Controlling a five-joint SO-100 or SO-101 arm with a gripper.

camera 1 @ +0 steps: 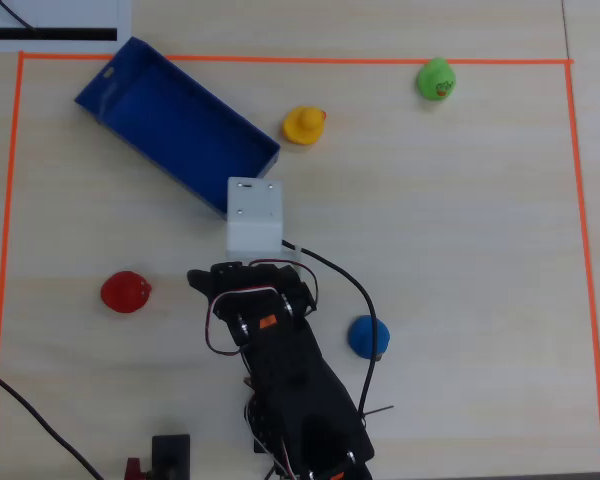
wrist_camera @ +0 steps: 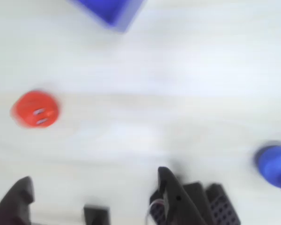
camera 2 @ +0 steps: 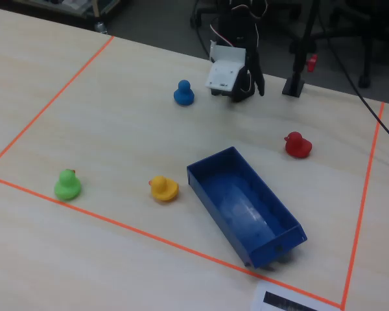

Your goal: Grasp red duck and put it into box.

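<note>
The red duck [camera 1: 126, 292] stands on the table left of my arm; it also shows in the wrist view [wrist_camera: 35, 109] and in the fixed view [camera 2: 297, 145]. The blue box [camera 1: 175, 125] lies open and empty at the upper left of the overhead view, and in the fixed view [camera 2: 246, 204]; only its corner [wrist_camera: 113, 10] shows in the wrist view. My gripper [camera 1: 245, 272] hovers on the near side of the box, right of the duck. It is open and empty in the wrist view [wrist_camera: 93, 183], and also shows in the fixed view [camera 2: 246, 91].
A yellow duck [camera 1: 304, 125] sits just right of the box, a green duck [camera 1: 436, 79] at the far right corner, and a blue duck [camera 1: 368, 336] right of the arm. Orange tape [camera 1: 10, 250] frames the work area. A black stand [camera 1: 170, 452] is near the base.
</note>
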